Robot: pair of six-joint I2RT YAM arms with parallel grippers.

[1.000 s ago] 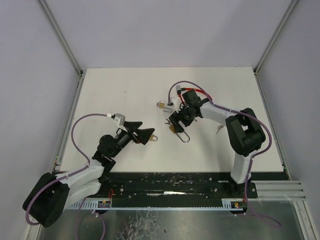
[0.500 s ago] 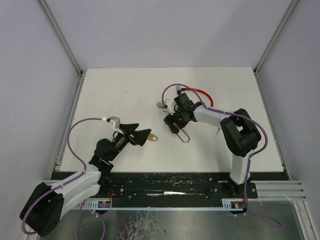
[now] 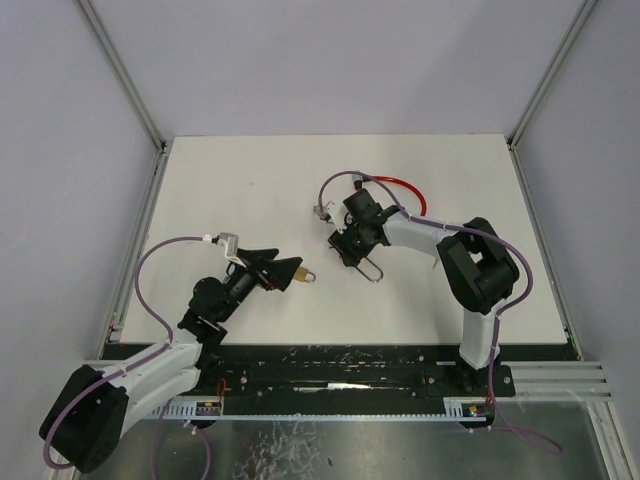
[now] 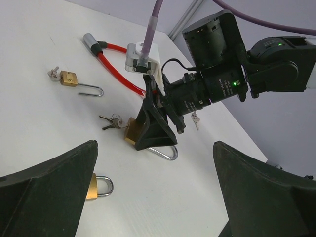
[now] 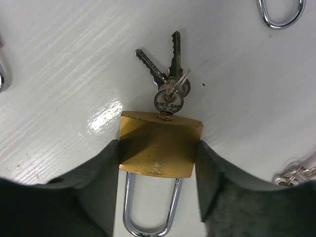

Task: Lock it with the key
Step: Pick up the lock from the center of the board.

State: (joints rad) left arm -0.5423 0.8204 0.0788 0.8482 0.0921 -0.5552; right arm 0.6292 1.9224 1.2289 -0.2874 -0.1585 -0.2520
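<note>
In the right wrist view my right gripper [image 5: 158, 170] is shut on the brass body of a large padlock [image 5: 159, 143], one finger [image 5: 106, 177] on each side. A key [image 5: 168, 101] is in its keyhole, with two more keys on the ring. Its steel shackle [image 5: 129, 217] points back toward the wrist. In the top view this gripper [image 3: 350, 246] is at table centre, with the shackle [image 3: 371, 271] sticking out. My left gripper [image 3: 278, 266] is open and well above the table. A small closed brass padlock [image 4: 94, 186] lies beside its left finger [image 4: 44, 197].
A second small padlock [image 4: 68, 78] with keys and an open shackle lies farther back. A red cable lock [image 4: 114, 64] runs behind the right gripper. Loose keys lie just in front of the right arm. The white table [image 3: 250, 180] has walls around it.
My right gripper has closed on the large padlock. My left arm has changed pose, and its gripper now sits slightly left of before, by the small padlock.
</note>
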